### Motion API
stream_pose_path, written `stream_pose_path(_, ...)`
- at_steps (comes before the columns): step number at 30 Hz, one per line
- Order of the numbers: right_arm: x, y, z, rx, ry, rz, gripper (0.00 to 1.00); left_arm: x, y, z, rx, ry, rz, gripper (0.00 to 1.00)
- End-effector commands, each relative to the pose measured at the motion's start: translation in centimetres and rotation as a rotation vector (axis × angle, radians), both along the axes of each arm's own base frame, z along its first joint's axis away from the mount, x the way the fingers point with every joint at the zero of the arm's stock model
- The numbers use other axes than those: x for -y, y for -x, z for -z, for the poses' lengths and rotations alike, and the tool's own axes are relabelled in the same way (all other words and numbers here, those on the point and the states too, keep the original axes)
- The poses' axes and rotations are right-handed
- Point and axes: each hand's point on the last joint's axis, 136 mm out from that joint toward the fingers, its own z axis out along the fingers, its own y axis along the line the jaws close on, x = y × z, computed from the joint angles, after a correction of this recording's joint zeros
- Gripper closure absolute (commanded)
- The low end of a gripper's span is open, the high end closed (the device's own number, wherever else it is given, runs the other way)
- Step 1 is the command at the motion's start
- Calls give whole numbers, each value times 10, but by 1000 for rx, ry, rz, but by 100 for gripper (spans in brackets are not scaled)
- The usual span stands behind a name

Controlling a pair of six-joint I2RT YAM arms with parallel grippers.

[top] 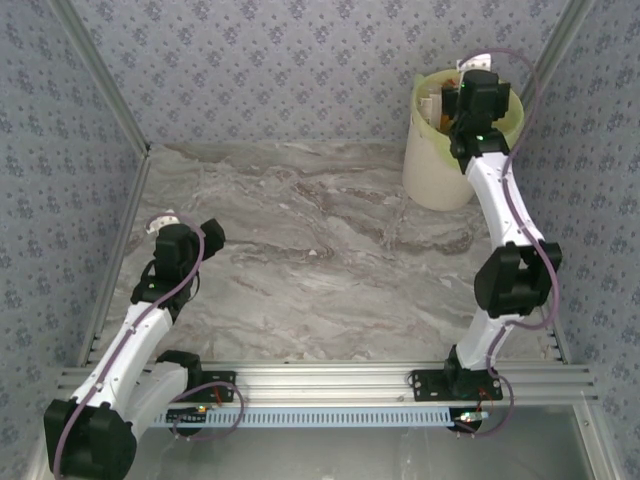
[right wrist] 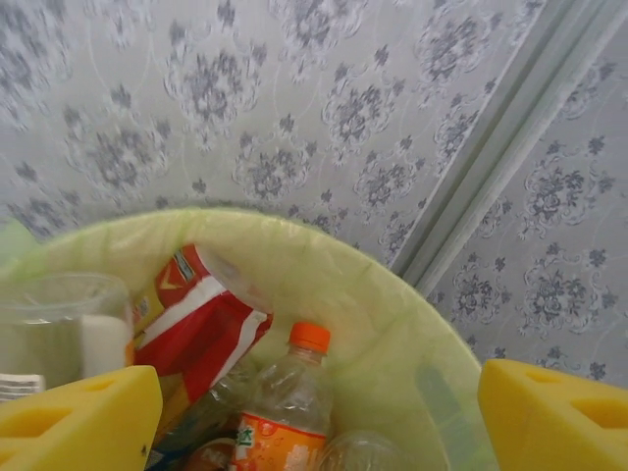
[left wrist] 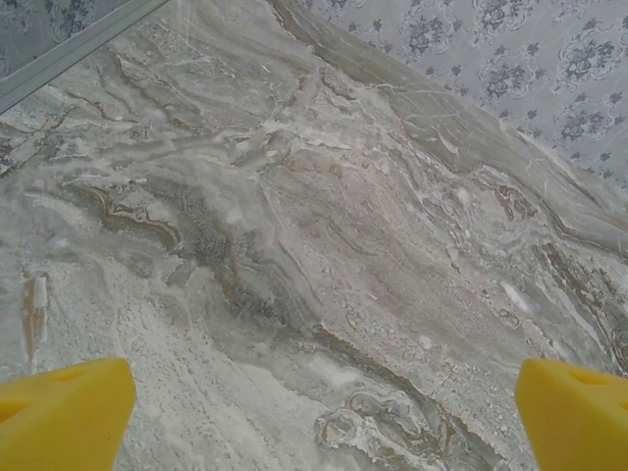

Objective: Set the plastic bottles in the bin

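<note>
My right hand (right wrist: 314, 417) hangs released over the bin (top: 432, 165), bottles (right wrist: 289, 392) inside; drop looks done. Left hand (left wrist: 324, 407) released too. Next, I'd withdraw.

I'm working in a lab test booth dressed up like a home: the flowered wallpaper (top: 300, 60) sits on flat panels framed by bare aluminium posts (top: 116, 95). The table (top: 300, 260) is marble-print, and the arms (top: 140, 340) are bolted to a slotted aluminium rail (top: 330, 378) with loose cables (top: 205, 420) — a lined bin (top: 430, 170) in the far corner adds the homely touch.
</note>
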Motion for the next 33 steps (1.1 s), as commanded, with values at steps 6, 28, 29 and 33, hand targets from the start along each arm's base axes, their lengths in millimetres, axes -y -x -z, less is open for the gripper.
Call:
stream_pose_path(6,-5,77,-34,124,-236,-54,0,-24,-7,-14,0,-73,-98,1)
stream_pose_path(28,-30,177,128,53,-449,-223,0,-85,-62,45,-133,-394,-146,1)
stream_pose_path(29,-29,177,142,28,-456,-216,0,-84,-64,49,-135,-388,-130,1)
stream_pose_path(33,-30,178,194,-83,-469,-195,0,-79,-74,58,-69,-368,-99,1)
